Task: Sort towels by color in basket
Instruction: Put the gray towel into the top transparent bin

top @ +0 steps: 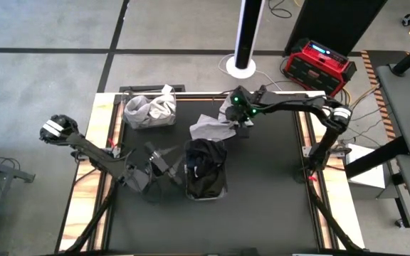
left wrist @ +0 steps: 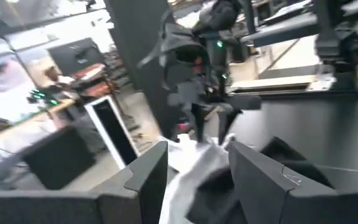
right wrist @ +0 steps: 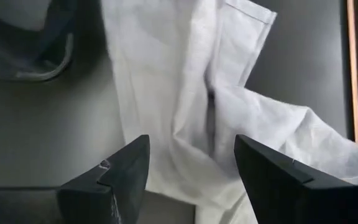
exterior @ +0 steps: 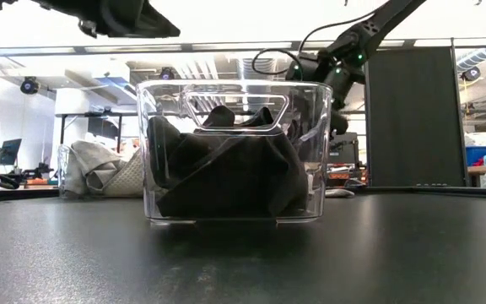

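The right tool [top: 235,119] hangs over the far middle of the dark worktop [top: 276,192], just above a light grey towel [top: 211,129] that lies crumpled and spread out there. In the right wrist view the same pale towel [right wrist: 191,93] fills the space ahead of the tool [right wrist: 191,171], whose fingers [right wrist: 120,171] stand apart with nothing between them, so it is released and not touching the cloth as far as I can see.

Just near of that towel stands a clear basket [top: 205,171] in the middle of the worktop, stuffed with dark towels [top: 206,162]. From the low view the clear basket [exterior: 310,152] shows its cut-out handle and the dark towels [exterior: 226,173] heaped inside up to the rim; I cannot tell black from navy among them.

At the far left of the worktop sits a second basket [top: 149,114] holding light towels [top: 148,108], and the low view shows that pale heap [exterior: 99,169] behind and to the left of the clear one.

The left tool [top: 168,160] hangs above rim height at the near left, just beside the dark basket's left wall. In its own wrist view the left tool [left wrist: 194,177] has its fingers [left wrist: 148,177] spread, released, with pale cloth showing in the gap beyond them.
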Controlling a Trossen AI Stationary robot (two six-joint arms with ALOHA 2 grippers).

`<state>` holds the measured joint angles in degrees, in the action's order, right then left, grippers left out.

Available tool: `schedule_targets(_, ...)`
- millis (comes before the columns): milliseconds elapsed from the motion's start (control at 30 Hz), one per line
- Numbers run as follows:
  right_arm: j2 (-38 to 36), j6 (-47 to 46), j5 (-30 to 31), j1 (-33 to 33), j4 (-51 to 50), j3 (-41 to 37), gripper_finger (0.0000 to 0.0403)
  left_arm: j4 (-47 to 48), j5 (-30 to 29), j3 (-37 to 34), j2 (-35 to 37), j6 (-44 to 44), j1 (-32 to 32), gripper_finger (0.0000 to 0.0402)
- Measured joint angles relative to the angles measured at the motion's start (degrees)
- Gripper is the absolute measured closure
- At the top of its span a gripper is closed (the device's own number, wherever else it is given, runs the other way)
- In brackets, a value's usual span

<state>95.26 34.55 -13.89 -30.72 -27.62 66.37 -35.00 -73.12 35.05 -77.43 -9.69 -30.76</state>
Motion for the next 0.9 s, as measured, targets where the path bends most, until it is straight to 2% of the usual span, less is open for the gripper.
schedule_targets(100,0.92,-0.87,0.00,-0.06,2.40,0.00,0.0188,0.34,-3.52,2.09,0.02,-5.02,-0.11,0.0245)
schedule_targets(200,1.69,-0.70,0.11,-0.02,4.23,0.00,0.0217,0.63,-7.77,3.82,0.00,-8.60,-0.11,0.0245)
schedule_targets(333,2.20,0.03,0.70,-0.07,4.29,0.00,0.0289,1.56,-12.88,4.70,0.00,-9.09,-0.22,0.0245)
schedule_targets(467,2.36,1.55,2.03,-0.07,2.68,-0.07,0.0377,1.74,-12.99,4.23,-0.03,-7.85,-0.22,0.0245)
schedule_targets(600,1.03,2.14,3.27,-0.36,1.56,-0.20,0.0392,2.07,-12.94,3.21,-0.43,-3.89,-0.44,0.0246)
schedule_targets(900,-5.06,1.43,3.41,-0.74,0.97,-0.44,0.0394,2.12,-12.89,2.64,-0.63,-1.80,-0.44,0.0246)
